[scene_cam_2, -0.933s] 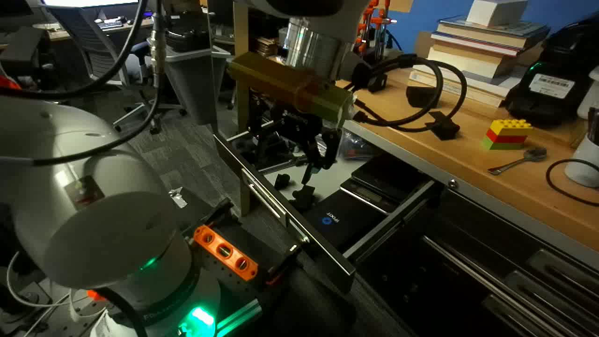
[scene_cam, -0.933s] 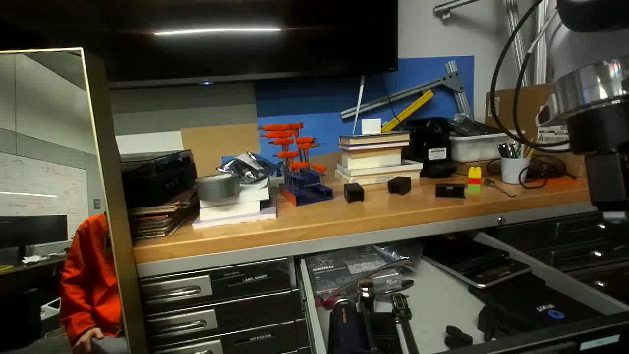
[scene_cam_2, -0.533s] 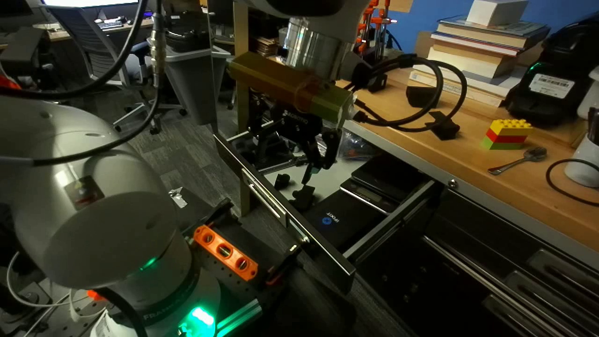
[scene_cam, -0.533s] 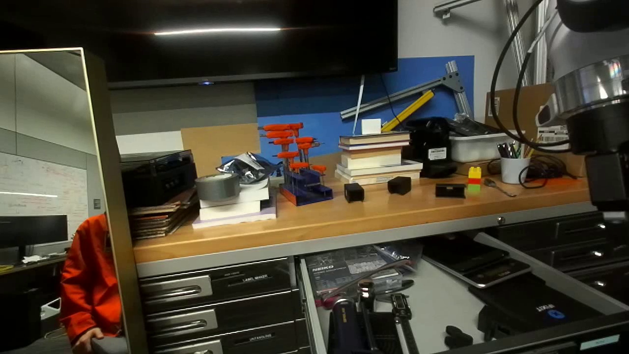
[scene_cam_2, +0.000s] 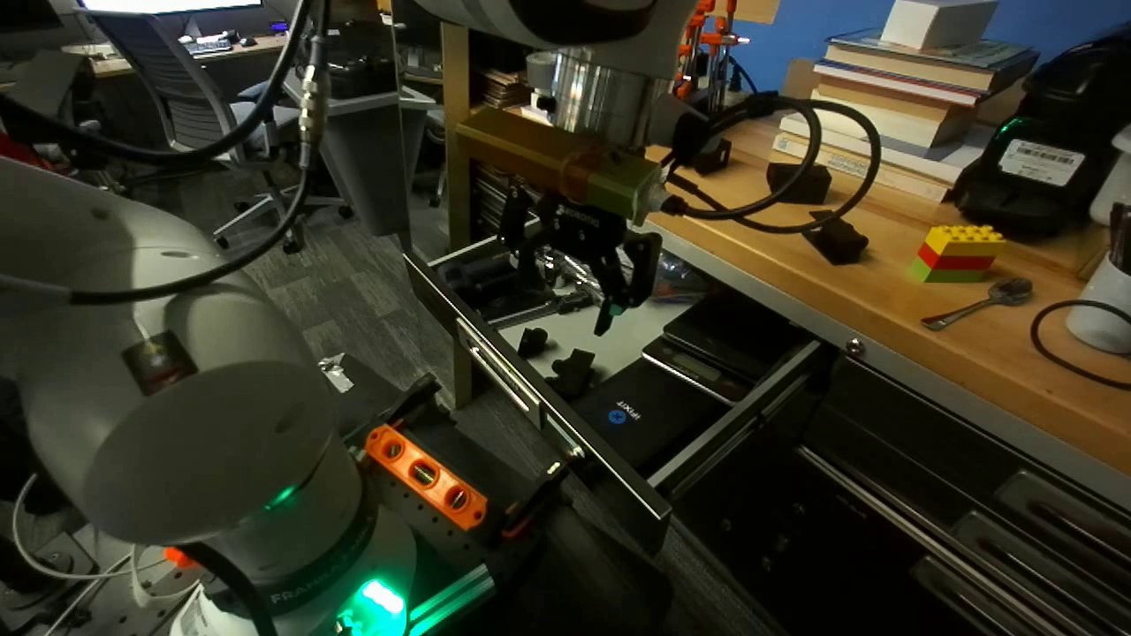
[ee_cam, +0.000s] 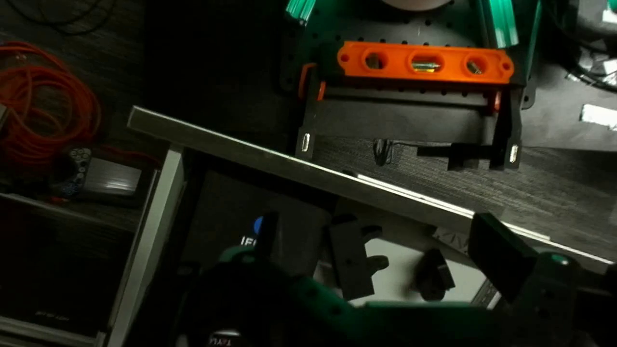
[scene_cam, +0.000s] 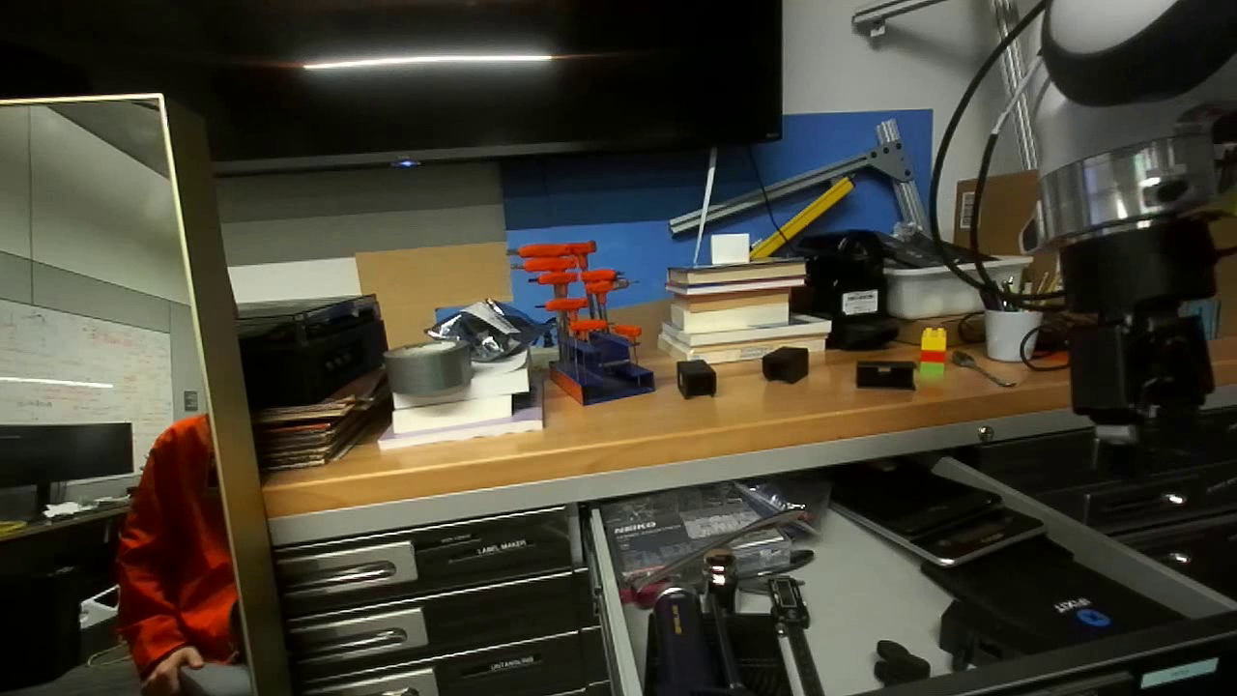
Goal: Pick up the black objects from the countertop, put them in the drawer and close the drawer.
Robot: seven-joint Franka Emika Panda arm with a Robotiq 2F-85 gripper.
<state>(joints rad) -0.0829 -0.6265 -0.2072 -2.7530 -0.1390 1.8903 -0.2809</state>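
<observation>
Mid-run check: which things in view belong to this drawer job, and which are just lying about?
Part of the job:
three black objects on the countertop
drawer, pulled open
possibly two black pieces inside it
gripper, standing open

Just lying about:
rack of red-handled tools
tape roll
book stack
toy bricks
spoon
cup of pens

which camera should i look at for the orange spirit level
The wrist view: the orange spirit level shows largest there, at full length and nearly level across the picture, with nothing covering it and all three vial windows visible. It also appears whole in an exterior view, smaller and slanted. No further view shows it.
</observation>
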